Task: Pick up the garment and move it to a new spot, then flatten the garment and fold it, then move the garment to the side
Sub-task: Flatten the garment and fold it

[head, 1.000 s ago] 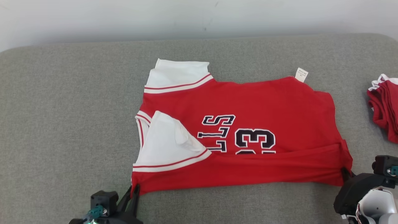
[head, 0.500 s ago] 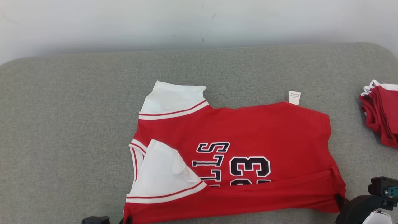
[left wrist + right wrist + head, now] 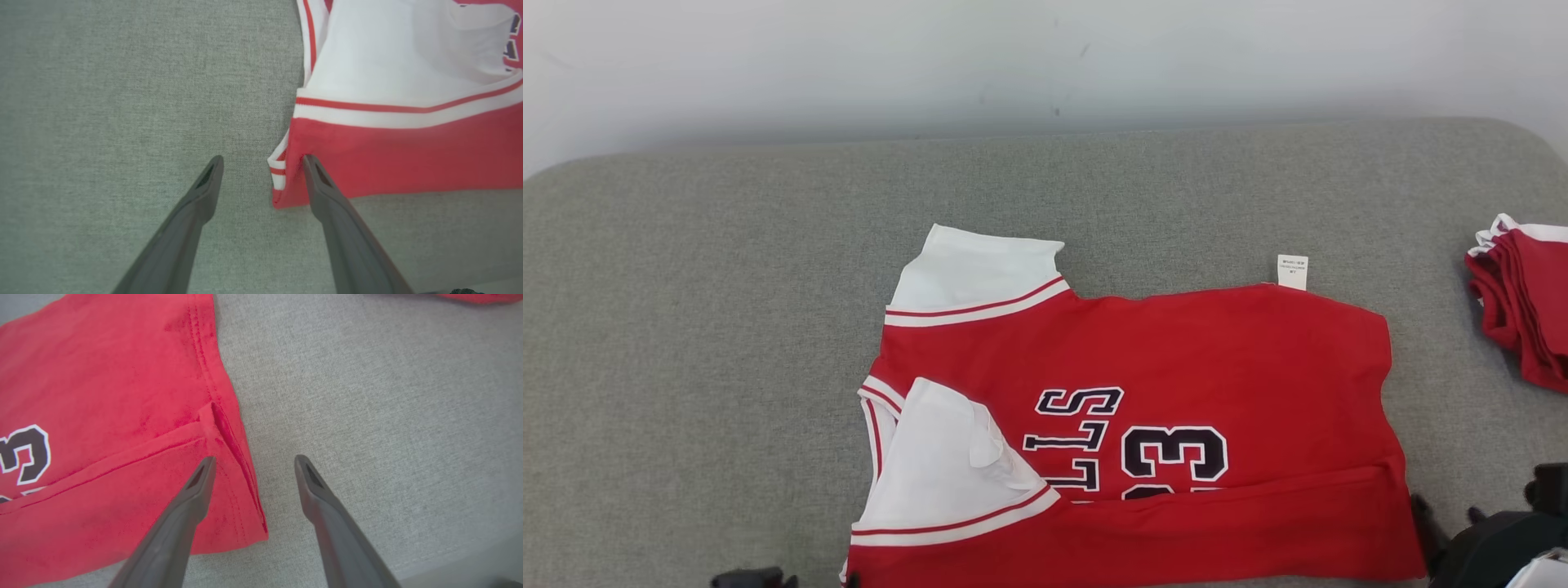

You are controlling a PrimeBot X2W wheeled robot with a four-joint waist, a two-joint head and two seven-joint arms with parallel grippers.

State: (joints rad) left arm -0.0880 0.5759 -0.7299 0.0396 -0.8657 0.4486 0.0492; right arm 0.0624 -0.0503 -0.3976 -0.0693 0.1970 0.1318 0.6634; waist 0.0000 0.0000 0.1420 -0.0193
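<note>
Head view: red garment [image 3: 1143, 425] lies flat on grey padded tabletop [image 3: 727, 327], centre-right, near the front edge. Collar end points to robot's left, hem to the right. Near long edge is folded up as a strip over the lower part of the "23" print. One white sleeve is folded in over the chest, the other sticks out toward the far side. White label [image 3: 1292, 272] pokes out at the far edge. There's wide bare cloth to the left and behind the garment, up to the pale wall [image 3: 1013, 57]. A narrower gap to the right separates it from the stack of red clothes [image 3: 1523, 302], which is well apart at the table's right edge. Right gripper [image 3: 1445, 510] sits just beside the hem's near corner.

Left wrist view: left gripper [image 3: 261, 159] has jaws spread wide, gripping nothing. One finger lies over the garment's near collar-end corner, the other over bare tabletop. Open grey to the left.

Right wrist view: jaws also spread, nothing held. One finger lies over the folded hem corner, the other over bare table. Clear grey on that side.
</note>
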